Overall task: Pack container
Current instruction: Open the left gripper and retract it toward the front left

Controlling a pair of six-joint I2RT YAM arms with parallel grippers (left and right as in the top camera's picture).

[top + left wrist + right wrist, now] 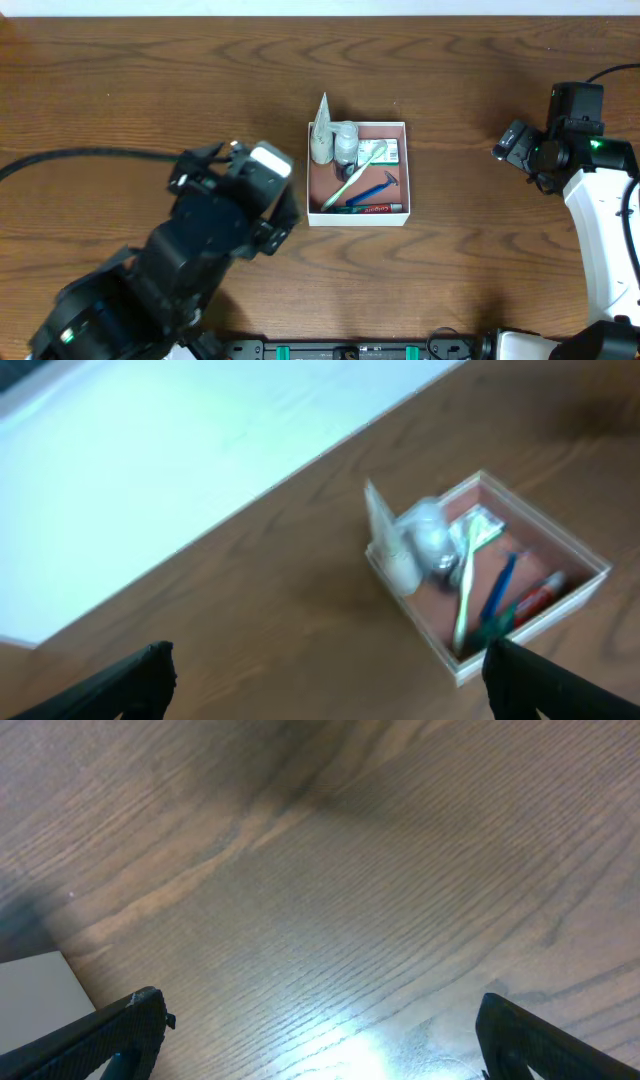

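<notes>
- Wood grain runs across the smooth brown table [150,90].
- We see the square, shallow container [358,220] mid-table between the arms, with thin white walls and a reddish-brown floor.
- Inside it lie a green-and-white toothbrush [350,180], a blue razor [376,187] and a red tube [380,208]. A white tube [321,135], a small capped bottle [346,140] and a green-and-white carton [381,151] crowd the far side.
- Left jaws and right jaws stand wide apart, holding nothing.

L pincer [328,655], R pincer [320,1000]: both spread
</notes>
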